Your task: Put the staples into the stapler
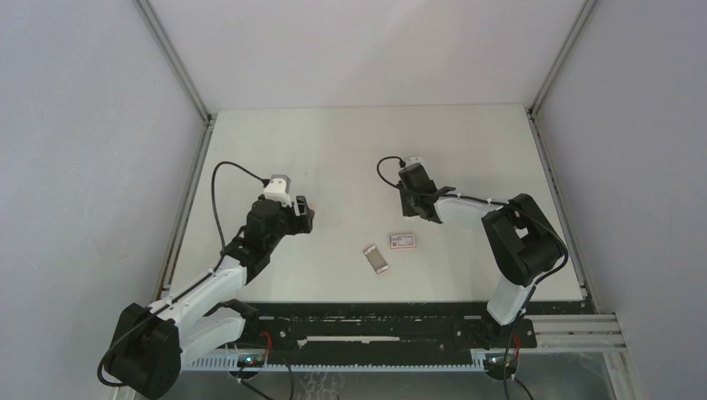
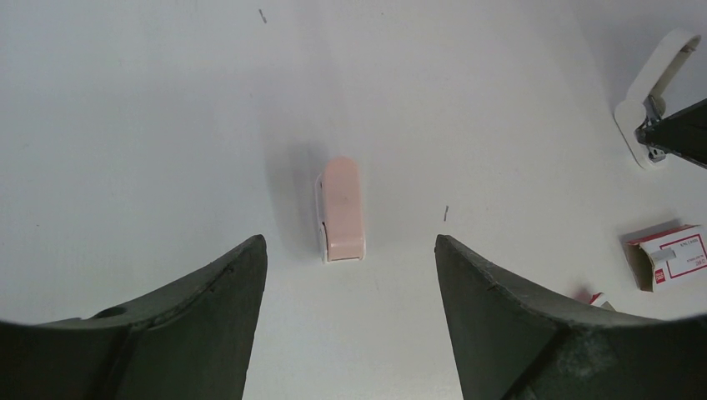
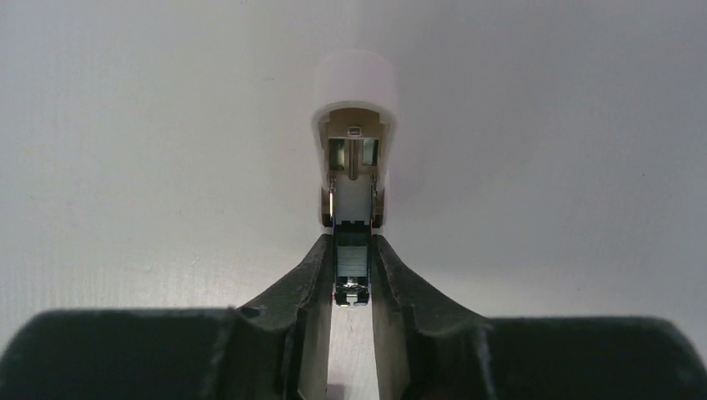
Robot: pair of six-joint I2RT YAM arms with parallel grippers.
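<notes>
The open white stapler (image 3: 354,92) is clamped by the narrowly closed right gripper (image 3: 353,250). The left gripper (image 2: 350,246) is held wide open, empty, the pink stapler (image 2: 342,208) at twelve o'clock.

White, red-bordered label (image 2: 684,253) on the staple carton (image 2: 644,267): small dark print, too blurred to read. No other lettering legible.

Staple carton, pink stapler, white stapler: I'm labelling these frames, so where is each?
staple carton (image 2: 682,257): left wrist view, on its white label.
pink stapler (image 2: 342,204): left wrist view, on its top cover.
white stapler (image 3: 354,79): right wrist view, on its rounded white end.
</notes>
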